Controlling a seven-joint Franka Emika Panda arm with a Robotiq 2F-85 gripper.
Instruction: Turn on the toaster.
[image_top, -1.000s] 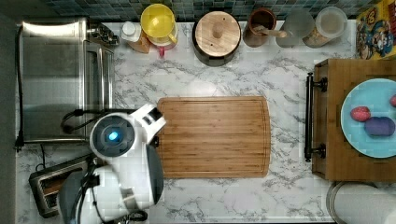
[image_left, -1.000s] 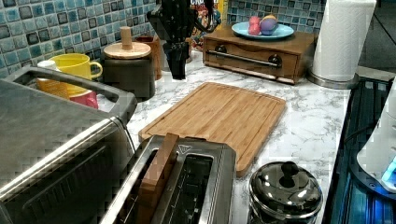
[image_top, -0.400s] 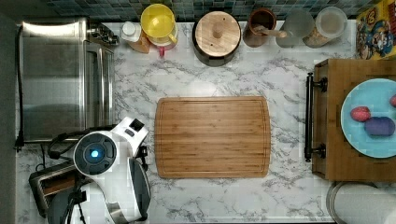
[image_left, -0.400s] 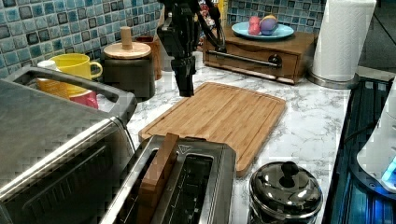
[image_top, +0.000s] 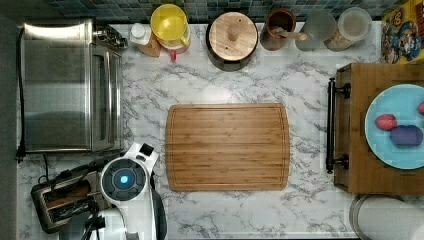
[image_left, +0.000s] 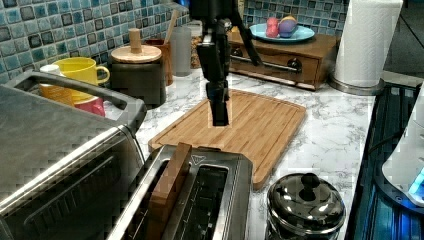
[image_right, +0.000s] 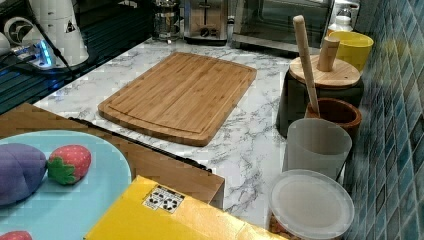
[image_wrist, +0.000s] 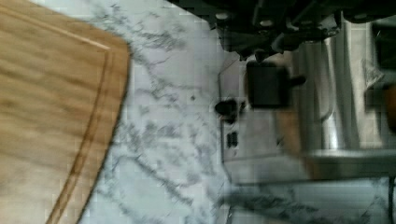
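The toaster (image_left: 200, 200) is a shiny steel two-slot one in the left view's foreground, with a wooden toast slice (image_left: 170, 182) standing in one slot. In the top view the toaster (image_top: 60, 200) lies at the lower left, partly under my arm's wrist (image_top: 123, 180). My gripper (image_left: 219, 117) hangs pointing down, shut and holding nothing, just past the toaster's end that faces the cutting board. In the wrist view the gripper (image_wrist: 259, 55) sits right over the black lever (image_wrist: 267, 85), with the knob (image_wrist: 226, 107) beside it; I cannot tell whether they touch.
A large toaster oven (image_top: 70, 85) stands beside the toaster. The bamboo cutting board (image_top: 227, 147) fills the middle of the counter. A lidded steel pot (image_left: 305, 205) stands next to the toaster. Mugs and jars (image_top: 232, 32) line the tiled wall, and a wooden box (image_top: 365, 130) holds a blue plate.
My arm moved from the cutting board's edge toward the toaster, down and left in the top view. In the left view the gripper came nearer and lower.
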